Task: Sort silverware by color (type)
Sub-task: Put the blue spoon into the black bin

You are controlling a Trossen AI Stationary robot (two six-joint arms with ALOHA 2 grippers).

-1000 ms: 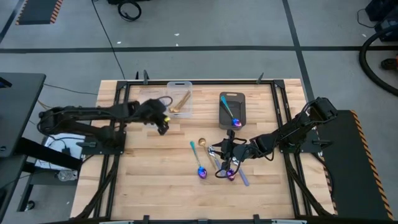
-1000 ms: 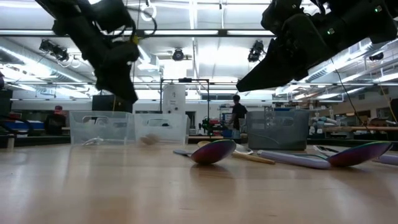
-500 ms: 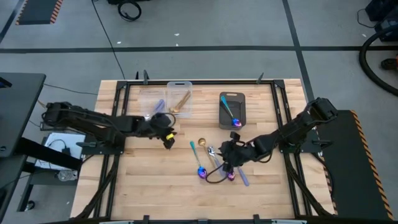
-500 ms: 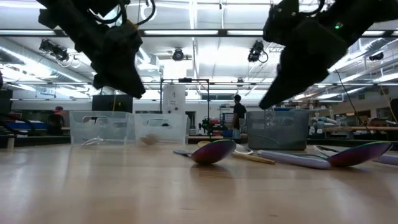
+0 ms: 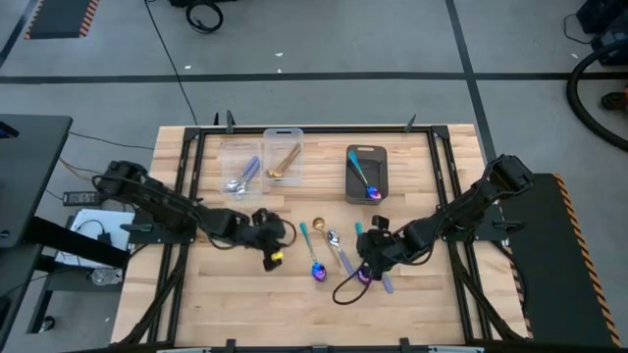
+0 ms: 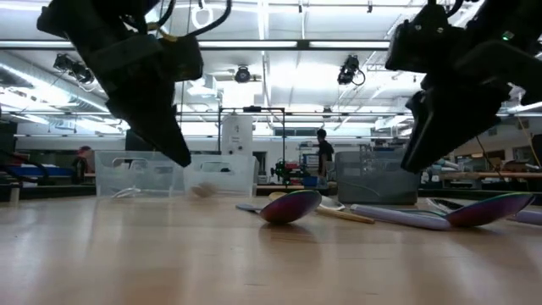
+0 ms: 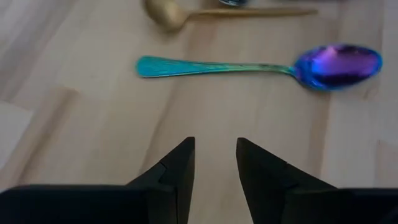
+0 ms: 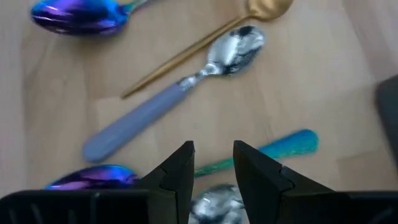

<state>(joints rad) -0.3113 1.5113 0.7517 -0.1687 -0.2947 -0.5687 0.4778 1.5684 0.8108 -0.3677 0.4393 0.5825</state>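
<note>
Left claw: your left claw [image 5: 272,257] hangs low over the tabletop [image 5: 235,294], just left of the loose spoons; its fingers [image 7: 180,165] stand parted with nothing between them.
Right claw: your right claw [image 5: 366,257] sits over the cluster of spoons — fingers [image 8: 180,168] parted, gripping nothing.
Teal-handled spoon: one iridescent spoon [image 7: 261,65] lies flat ahead of the left claw, its bowl blue-purple; a second teal handle [image 8: 283,146] lies near the right claw's fingertips.
Gold spoon: a gold spoon [image 8: 211,40] lies beside the lavender-handled spoon [image 8: 174,93], bowls close together.
Clear bins: you have a gold spoon in one clear bin [image 5: 285,162] and a lavender-handled one in the next [image 5: 238,169].
Dark bin: the dark grey bin [image 5: 366,175] holds an iridescent spoon.
</note>
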